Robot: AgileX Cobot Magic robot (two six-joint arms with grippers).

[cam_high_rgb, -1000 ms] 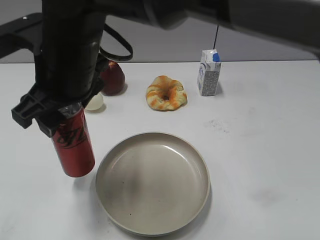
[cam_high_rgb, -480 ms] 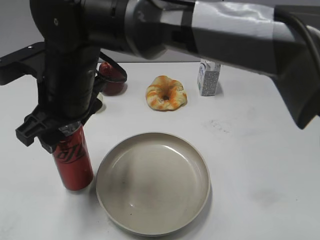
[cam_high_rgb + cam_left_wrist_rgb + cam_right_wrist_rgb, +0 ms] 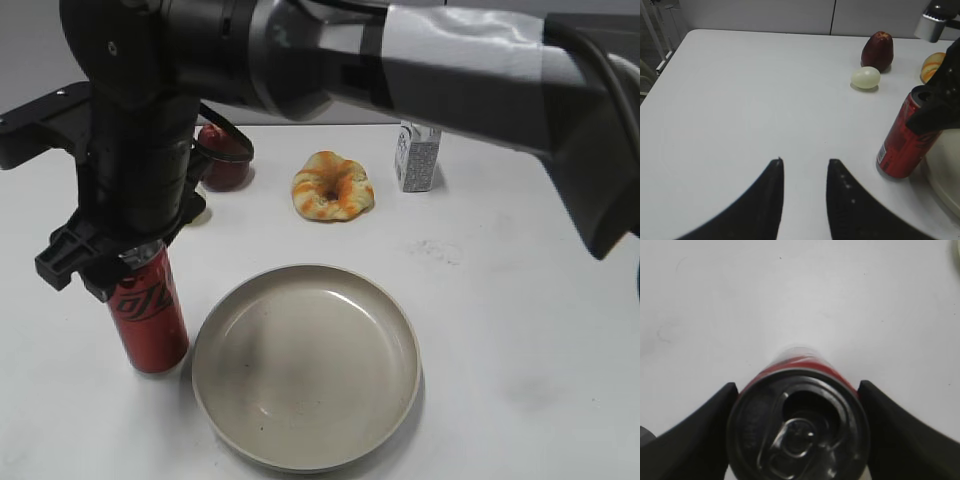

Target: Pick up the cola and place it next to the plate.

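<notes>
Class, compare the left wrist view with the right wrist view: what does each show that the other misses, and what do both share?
Only the left wrist view shows the dark red fruit, the pale egg, the plate rim and the can's red side standing on the table. Only the right wrist view shows the pull-tab from above, framed by the right hand. Both show the cola can and the white table.

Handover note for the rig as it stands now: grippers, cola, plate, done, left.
Right gripper: reaches across to the left side, shut on the cola at its top.
Left gripper: open, empty, hovering over bare table.
Cola: upright, base on or just above the table, close beside the plate, left of its rim.
Done: pick and carry.
Left: release, retract upward without tipping the can.
</notes>
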